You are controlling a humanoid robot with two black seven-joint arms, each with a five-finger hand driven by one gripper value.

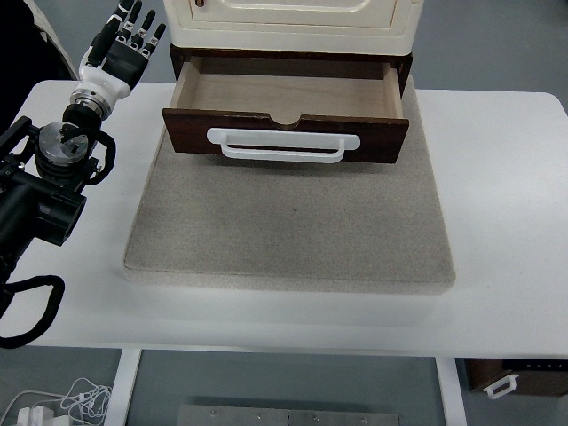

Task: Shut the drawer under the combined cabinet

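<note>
The drawer [286, 133] under the cream cabinet [293, 22] stands pulled out; it is dark brown wood with a light bare inside and a white handle [282, 146] on its front. My left hand [127, 40] is at the top left, left of the drawer and apart from it, with fingers straight and spread, holding nothing. Its black arm comes in from the left edge. The right arm does not show.
The cabinet stands on a grey mat [288, 222] on a white table [506, 177]. Black cables [31, 311] hang at the left edge. White cables lie on the floor at the bottom left [62, 404].
</note>
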